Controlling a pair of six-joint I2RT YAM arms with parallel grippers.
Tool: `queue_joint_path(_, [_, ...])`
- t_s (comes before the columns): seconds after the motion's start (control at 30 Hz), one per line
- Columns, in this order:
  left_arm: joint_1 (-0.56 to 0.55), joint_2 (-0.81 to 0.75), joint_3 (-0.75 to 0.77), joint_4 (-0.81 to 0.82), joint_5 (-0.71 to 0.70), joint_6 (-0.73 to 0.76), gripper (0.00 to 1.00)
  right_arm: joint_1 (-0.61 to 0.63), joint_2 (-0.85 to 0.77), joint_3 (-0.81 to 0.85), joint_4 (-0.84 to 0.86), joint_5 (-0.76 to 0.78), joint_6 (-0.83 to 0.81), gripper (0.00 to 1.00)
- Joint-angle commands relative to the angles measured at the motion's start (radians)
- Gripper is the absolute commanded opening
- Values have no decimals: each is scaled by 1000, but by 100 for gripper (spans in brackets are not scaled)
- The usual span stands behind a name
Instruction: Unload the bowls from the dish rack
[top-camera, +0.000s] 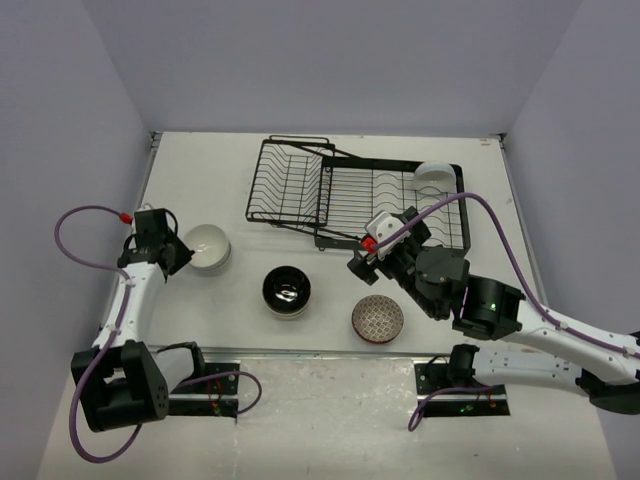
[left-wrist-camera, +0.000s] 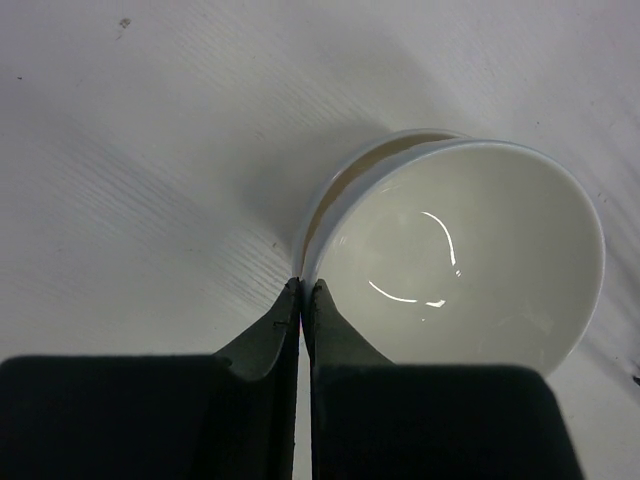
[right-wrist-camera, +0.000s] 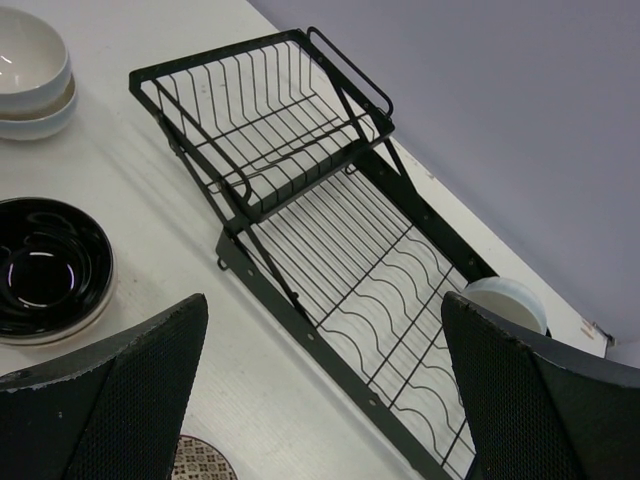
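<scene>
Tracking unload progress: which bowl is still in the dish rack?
The plain white bowl at the far right end of the dish rack. The stacked white bowls, black-glazed bowl and net-patterned bowl sit on the table.

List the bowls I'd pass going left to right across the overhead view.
Stacked white bowls → black-lined bowl → patterned bowl → lone white bowl in the dish rack.

We see the black wire dish rack (top-camera: 340, 195) at the back of the white table (top-camera: 200, 170), its raised basket to the left. A plain white ceramic bowl (top-camera: 434, 173) sits in its far right corner. In front stand, left to right, a stack of two pale ceramic bowls (top-camera: 207, 247), a black-lined round bowl (top-camera: 287, 291) and a brown net-patterned bowl (top-camera: 377, 318).
</scene>
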Motion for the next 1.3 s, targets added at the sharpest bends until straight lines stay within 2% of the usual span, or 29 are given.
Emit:
queue_joint_path(0.0, [4,-20,18,45,-12,3,1,2,4,-7,31,-8,3,99])
queue_joint_path(0.17, [5,6,18,57,14,1,6,2,0,-8,30,-9,5,99])
queue_joint_path(0.37, [5,25,21,64,30,1,7,2,-2,-11,31,-12,5,99])
queue_joint_path(0.7, [5,29,18,64,42,4,27,2,4,-11,31,-16,2,99])
queue_joint_path(0.83, [5,6,15,62,47,7,46,3,10,-13,31,-19,2,99])
queue_joint_path(0.87, [5,3,15,61,50,10,56,2,12,-11,31,-17,2,99])
queue_joint_path(0.93, [4,-13,14,58,59,14,68,0,17,-11,31,-17,3,99])
queue_joint_path(0.97, [5,-20,14,56,62,14,82,2,20,-11,33,-16,3,99])
queue_joint_path(1.03, [5,-47,20,39,60,15,100,-1,29,-7,31,-20,5,99])
queue_joint_path(1.17, [4,-115,55,-13,53,21,100,-38,61,7,31,-49,32,99])
queue_joint_path(1.27, [4,-208,90,-54,54,27,100,-125,115,28,33,-95,80,99])
